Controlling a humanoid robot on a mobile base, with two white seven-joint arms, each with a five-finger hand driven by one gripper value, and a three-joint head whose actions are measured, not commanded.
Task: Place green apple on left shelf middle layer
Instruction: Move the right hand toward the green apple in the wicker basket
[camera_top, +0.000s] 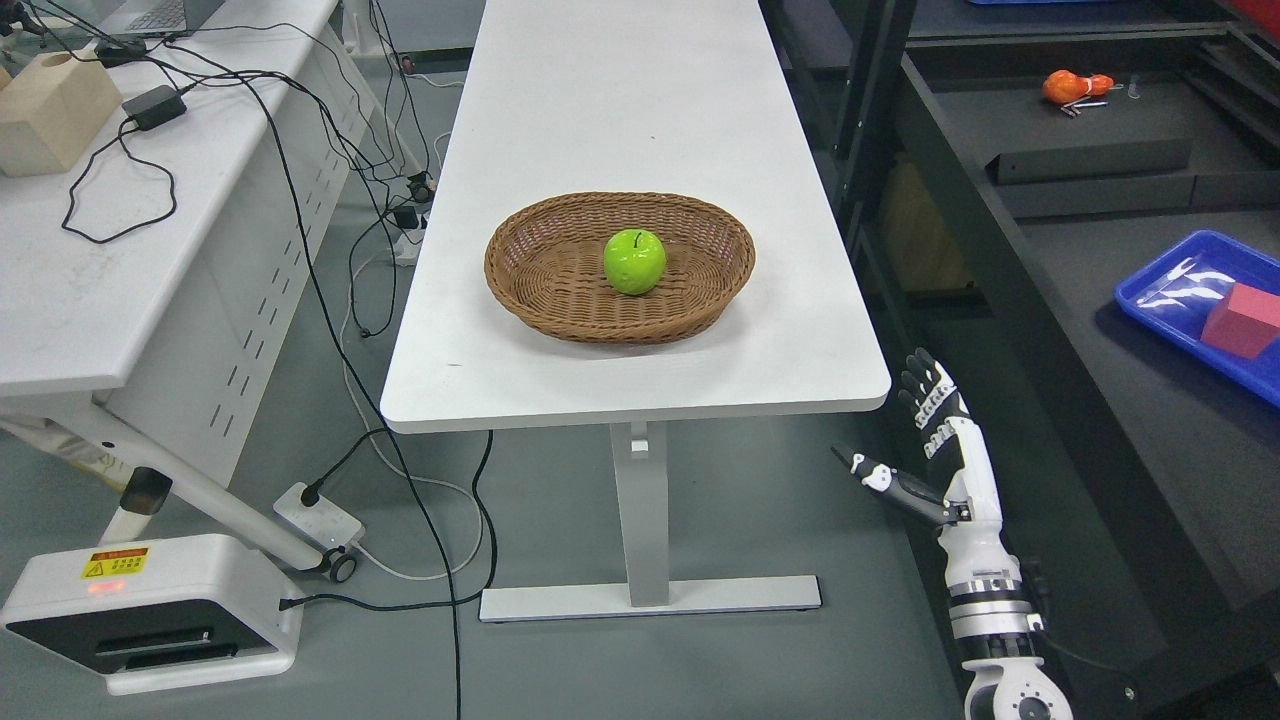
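Spread and holding nothing, the right black-and-white robot hand (925, 440) hangs below the near right corner of the long white table (640, 120). Well apart from it, the shiny green apple (634, 261) sits upright inside the oval brown wicker basket (530, 290) on that table.

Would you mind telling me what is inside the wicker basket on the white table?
Only a green apple sits inside the wicker basket, near its middle, stem up. The weave directly beneath the apple is covered, so that spot cannot be checked.
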